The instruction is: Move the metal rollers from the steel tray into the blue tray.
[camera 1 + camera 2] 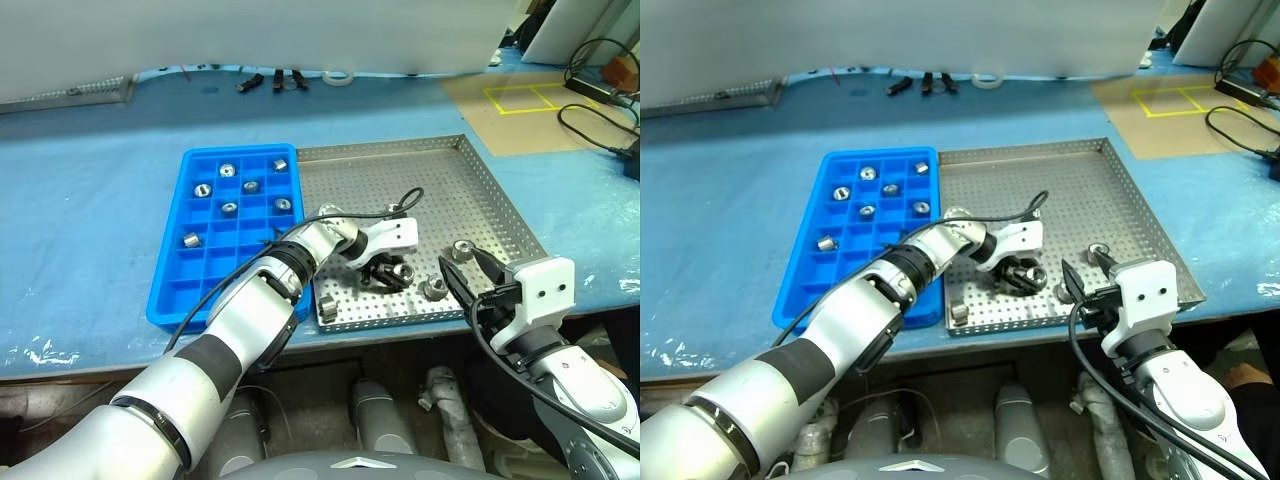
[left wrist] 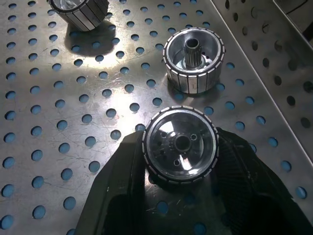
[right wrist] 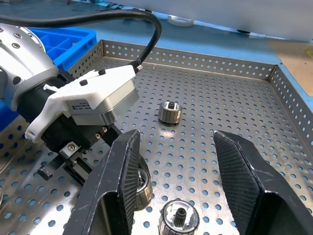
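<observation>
Blue worktop [image 1: 90,200] carries our steel tray [image 1: 400,155]. Our left hand [image 2: 181,196] squeezes one shiny metal roller [image 2: 179,143]; our right hand [image 3: 176,161] hangs apart. It could slip, being round.

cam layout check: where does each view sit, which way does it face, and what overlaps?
Left eye, right eye: head, looking forward and down on steel tray, blue tray, both arms.
Left wrist: along left gripper, fingers shut on a roller.
Right wrist: along open right gripper across the steel tray, left gripper's housing in sight.
Shared: both wrist views catch the roller with the splined hub.
</observation>
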You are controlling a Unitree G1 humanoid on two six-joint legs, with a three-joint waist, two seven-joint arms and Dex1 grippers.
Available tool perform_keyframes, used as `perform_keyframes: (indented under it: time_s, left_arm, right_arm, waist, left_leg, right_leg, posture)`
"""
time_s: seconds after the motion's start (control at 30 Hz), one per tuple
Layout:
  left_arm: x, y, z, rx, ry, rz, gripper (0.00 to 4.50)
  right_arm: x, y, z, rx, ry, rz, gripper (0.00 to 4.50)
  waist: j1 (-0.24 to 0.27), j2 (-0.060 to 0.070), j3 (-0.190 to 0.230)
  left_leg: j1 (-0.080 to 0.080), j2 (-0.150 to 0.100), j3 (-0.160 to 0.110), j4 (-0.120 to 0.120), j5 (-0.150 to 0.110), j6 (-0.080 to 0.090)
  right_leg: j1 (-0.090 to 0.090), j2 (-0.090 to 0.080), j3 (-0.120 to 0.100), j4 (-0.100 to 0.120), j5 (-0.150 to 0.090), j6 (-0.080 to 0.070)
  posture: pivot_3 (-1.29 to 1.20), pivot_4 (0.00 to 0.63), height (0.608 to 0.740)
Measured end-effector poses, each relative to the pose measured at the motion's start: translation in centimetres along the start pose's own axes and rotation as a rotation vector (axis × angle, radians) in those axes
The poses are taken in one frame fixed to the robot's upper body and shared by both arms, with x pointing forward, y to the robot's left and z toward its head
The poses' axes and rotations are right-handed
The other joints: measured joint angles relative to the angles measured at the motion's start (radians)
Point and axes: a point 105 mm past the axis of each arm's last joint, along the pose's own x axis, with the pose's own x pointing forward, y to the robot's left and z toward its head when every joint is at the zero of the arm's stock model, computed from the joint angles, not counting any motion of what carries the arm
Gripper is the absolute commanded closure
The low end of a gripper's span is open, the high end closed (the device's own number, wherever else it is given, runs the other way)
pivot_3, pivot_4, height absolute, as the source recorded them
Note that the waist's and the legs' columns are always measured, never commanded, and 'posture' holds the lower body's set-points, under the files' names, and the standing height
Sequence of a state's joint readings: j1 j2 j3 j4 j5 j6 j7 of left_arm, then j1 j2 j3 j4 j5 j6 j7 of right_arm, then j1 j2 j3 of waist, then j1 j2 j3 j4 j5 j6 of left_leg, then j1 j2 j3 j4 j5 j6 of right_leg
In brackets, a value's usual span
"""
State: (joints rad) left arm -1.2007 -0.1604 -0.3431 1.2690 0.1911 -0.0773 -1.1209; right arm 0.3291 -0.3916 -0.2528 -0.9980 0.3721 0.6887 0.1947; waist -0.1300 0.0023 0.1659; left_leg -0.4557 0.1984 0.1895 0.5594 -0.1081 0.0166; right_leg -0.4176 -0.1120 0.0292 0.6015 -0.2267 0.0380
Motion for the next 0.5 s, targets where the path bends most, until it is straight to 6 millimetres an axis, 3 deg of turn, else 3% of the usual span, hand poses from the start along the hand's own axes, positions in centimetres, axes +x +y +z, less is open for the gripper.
perform_keyframes:
  time_s: [0.17,0.37,0.5]
  left_arm:
    - [-1.9,0.9,1.2,-0.058,-0.126,0.013,2.81]
    - [-7.9,2.8,1.5,-0.065,-0.203,0.065,2.81]
    - [-10.9,3.5,0.6,-0.096,-0.227,0.158,2.81]
  right_arm:
    - [0.7,0.3,1.0,-0.013,-0.044,0.043,2.03]
    - [2.8,0.6,2.2,-0.033,-0.093,0.142,2.03]
    - [4.4,0.9,2.9,-0.042,-0.115,0.213,2.03]
  waist:
    - [0.0,0.0,0.0]
    - [0.009,0.0,0.0]
    - [0.043,0.0,0.0]
  left_leg:
    - [-0.001,0.0,0.0,0.001,0.0,0.001]
    - [0.0,0.001,0.0,0.001,0.0,0.0]
    - [0.0,0.002,0.0,0.001,0.0,0.0]
  right_leg:
    - [0.0,0.0,0.0,0.0,0.001,-0.002]
    - [-0.001,0.0,-0.001,0.003,0.002,-0.003]
    - [-0.001,0.0,-0.002,0.003,0.002,-0.003]
  posture:
    - [-0.6,0.15,0.74]
    - [-0.47,0.15,0.74]
    - [-0.32,0.15,0.74]
